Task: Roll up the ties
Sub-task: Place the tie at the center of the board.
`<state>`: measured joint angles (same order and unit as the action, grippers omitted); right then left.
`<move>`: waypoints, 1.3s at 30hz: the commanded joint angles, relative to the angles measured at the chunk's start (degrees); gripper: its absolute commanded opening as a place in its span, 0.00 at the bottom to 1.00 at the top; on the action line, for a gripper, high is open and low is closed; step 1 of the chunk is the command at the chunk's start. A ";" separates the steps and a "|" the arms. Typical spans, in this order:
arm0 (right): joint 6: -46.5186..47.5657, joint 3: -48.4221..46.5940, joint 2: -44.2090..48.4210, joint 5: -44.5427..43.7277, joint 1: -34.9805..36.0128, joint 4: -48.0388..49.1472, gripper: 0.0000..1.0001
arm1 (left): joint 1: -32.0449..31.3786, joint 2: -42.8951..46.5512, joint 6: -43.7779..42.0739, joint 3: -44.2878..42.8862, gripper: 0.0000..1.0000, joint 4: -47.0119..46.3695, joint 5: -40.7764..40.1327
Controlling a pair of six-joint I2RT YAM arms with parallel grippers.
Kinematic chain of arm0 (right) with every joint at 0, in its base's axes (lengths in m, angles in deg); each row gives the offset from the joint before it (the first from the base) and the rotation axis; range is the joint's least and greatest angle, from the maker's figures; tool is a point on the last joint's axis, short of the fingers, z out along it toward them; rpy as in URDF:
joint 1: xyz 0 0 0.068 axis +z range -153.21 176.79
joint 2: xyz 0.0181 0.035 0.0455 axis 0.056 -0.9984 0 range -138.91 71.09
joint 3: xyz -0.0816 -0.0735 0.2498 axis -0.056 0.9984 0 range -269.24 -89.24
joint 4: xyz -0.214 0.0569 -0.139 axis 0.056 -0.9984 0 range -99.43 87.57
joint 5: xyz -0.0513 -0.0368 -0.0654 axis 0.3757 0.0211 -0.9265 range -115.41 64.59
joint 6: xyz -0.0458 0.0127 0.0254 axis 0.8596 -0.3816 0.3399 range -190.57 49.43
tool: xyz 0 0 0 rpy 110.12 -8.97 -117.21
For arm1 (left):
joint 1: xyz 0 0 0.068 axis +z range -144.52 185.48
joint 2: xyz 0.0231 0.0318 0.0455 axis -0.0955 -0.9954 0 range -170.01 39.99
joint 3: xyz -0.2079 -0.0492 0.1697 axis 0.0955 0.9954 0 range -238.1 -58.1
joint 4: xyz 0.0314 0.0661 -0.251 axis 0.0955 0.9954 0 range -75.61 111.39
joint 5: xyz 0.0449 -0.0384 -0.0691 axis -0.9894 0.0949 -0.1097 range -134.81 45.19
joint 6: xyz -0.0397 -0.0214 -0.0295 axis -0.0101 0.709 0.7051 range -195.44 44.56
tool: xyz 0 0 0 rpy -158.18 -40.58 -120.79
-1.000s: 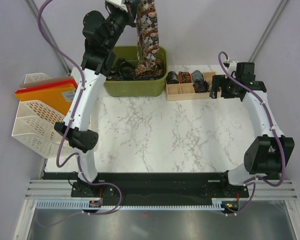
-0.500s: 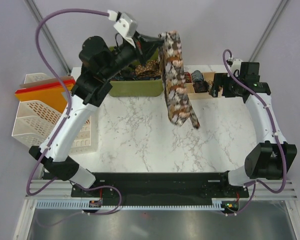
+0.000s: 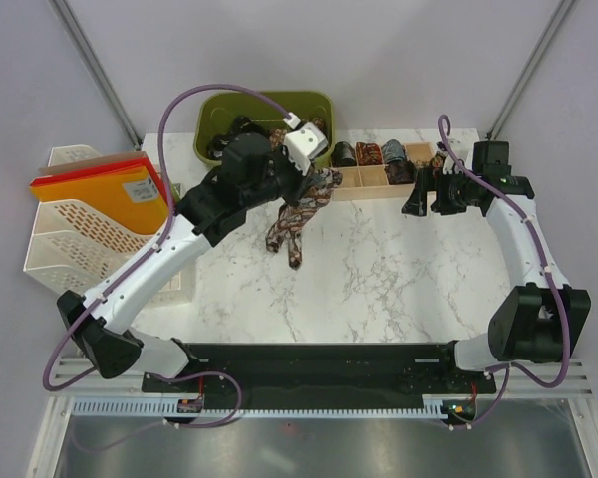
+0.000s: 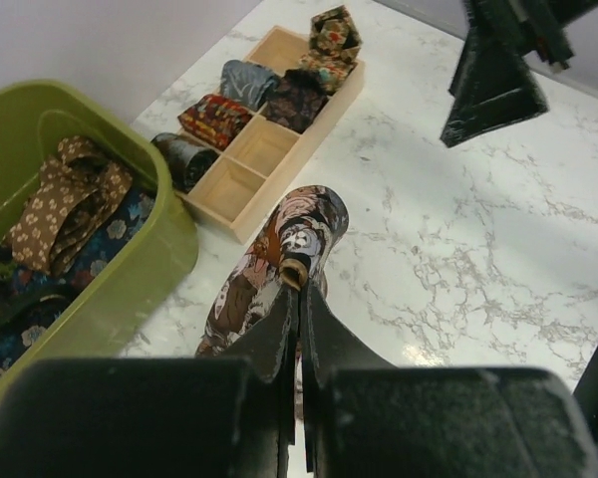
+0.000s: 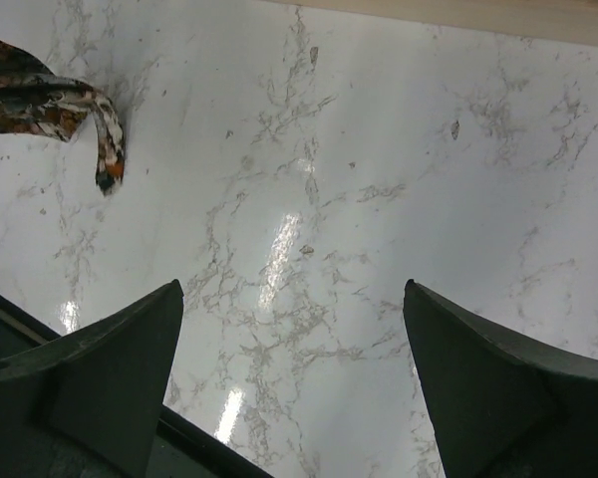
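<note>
The left claw (image 4: 299, 299) is pinched shut on a brown-gold paisley tie (image 3: 289, 229), which droops from it over the marble bench (image 3: 379, 269), just in front of the green bin (image 4: 140, 289) of loose ties (image 4: 65, 194). Further right, a wooden tray (image 4: 264, 147) holds rolled ties (image 4: 215, 118). Beyond it the right claw (image 5: 291, 289) hovers above bare bench, spread wide and empty.
</note>
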<state>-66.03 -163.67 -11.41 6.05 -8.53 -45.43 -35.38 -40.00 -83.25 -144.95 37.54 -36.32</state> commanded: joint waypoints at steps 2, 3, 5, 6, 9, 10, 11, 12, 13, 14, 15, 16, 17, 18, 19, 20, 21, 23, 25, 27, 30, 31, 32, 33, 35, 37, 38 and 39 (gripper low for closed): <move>0.03 -1.76 0.59 1.15 0.05 0.73 0.98 | -7.91 -5.15 -3.97 -7.01 0.02 -1.36 -2.70; 0.03 -2.29 0.32 0.88 -0.04 0.64 0.98 | -8.27 -6.92 -1.96 -8.50 0.02 -1.10 -2.17; -0.14 -2.56 0.06 0.01 -0.30 -0.06 0.98 | -8.45 -10.00 0.59 -13.59 0.02 -0.49 -0.68; -0.66 -2.47 0.06 -0.35 -0.65 -0.06 0.98 | -8.45 -13.41 2.17 -15.61 0.04 1.00 0.03; -0.67 -0.98 0.50 -1.31 -1.62 -0.15 0.98 | -8.36 -17.03 -0.27 -20.37 0.62 4.34 0.14; -0.58 -0.72 0.58 -1.58 -1.88 -0.32 0.98 | -6.01 -17.22 -0.27 -20.20 0.69 7.40 0.12; -0.23 -0.54 0.50 -1.58 -2.15 -0.67 0.98 | -3.64 -16.96 -0.53 -19.33 0.73 9.43 7.00; 0.21 -0.62 0.50 -1.58 -2.84 -1.11 0.98 | -0.83 -16.44 0.60 -17.93 0.79 10.67 11.07; 1.17 -0.45 0.50 -1.67 -3.20 -1.55 0.98 | 5.38 -14.52 0.69 -13.22 0.80 12.07 16.07; 1.70 -0.28 0.32 -1.67 -3.38 -1.82 0.98 | 7.79 -13.54 -0.26 -10.56 0.83 12.96 24.21; 2.49 -0.19 0.15 -1.58 -3.55 -2.17 0.98 | 9.55 -12.14 -6.71 -7.75 0.85 13.84 27.08; 3.80 -0.01 -0.03 -1.32 -3.55 -3.04 0.98 | 11.14 -9.51 -10.52 -1.54 0.87 14.54 28.58; 4.34 0.34 -0.90 -1.32 -3.55 -3.40 0.98 | 11.07 -8.01 -17.08 1.74 0.91 15.50 28.25; 4.78 0.52 -1.43 -1.40 -3.55 -3.75 0.98 | 10.63 -6.95 -18.71 8.12 0.92 15.34 27.46; 5.22 0.69 -2.13 -1.75 -3.55 -4.36 0.98 | 9.24 -6.33 -19.95 10.88 0.93 15.08 26.85; 5.39 1.13 -3.44 -2.02 -3.55 -4.63 0.98 | 8.26 -6.58 -21.61 13.26 0.93 14.47 24.58; 5.40 1.48 -4.15 -2.28 -3.47 -4.63 0.98 | 7.12 -7.02 -22.15 17.37 0.93 13.76 23.69; 5.40 2.71 -5.73 -2.02 -3.29 -4.28 0.98 | 3.96 -8.25 -21.64 21.18 0.93 8.09 20.45; 4.61 3.85 -6.53 -1.76 -2.68 -2.54 0.98 | 0.19 -9.31 -20.93 25.31 0.95 3.41 17.80; 3.30 6.05 -7.50 -3.25 -0.93 -0.60 0.98 | -2.37 -12.03 -19.35 26.11 0.95 -1.33 13.67; 1.80 8.16 -8.90 -6.23 1.98 3.18 0.98 | -5.98 -17.20 -17.68 24.28 0.96 -3.55 10.42; 1.71 8.43 -9.78 -6.41 2.68 3.71 0.98 | -7.20 -18.44 -17.33 23.84 0.96 -3.64 9.88; 1.53 8.95 -10.05 -6.59 4.25 4.15 0.98 | -7.74 -19.24 -16.63 23.48 0.96 -3.82 9.01; 1.09 9.39 -10.31 -7.29 4.96 4.50 0.98 | -8.18 -20.11 -16.10 23.31 0.96 -4.17 9.00; 0.48 10.97 -10.40 -8.25 7.58 6.17 0.98 | -9.23 -20.56 -14.87 23.65 0.97 -5.84 8.91; -0.75 12.11 -10.75 -10.45 8.57 8.27 0.98 | -10.81 -22.13 -13.73 24.01 0.96 -8.55 7.34; -1.10 12.82 -11.01 -10.81 8.92 8.81 0.98 | -11.25 -23.01 -12.41 23.83 0.92 -9.26 5.59; -1.19 12.82 -11.36 -11.07 8.93 8.90 0.98 | -11.69 -23.72 -11.71 23.05 0.90 -9.79 4.79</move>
<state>-65.29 -152.20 -21.99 -2.03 -0.58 -41.04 -45.06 -61.64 -98.86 -119.57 34.62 -27.01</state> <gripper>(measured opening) 0.982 0.936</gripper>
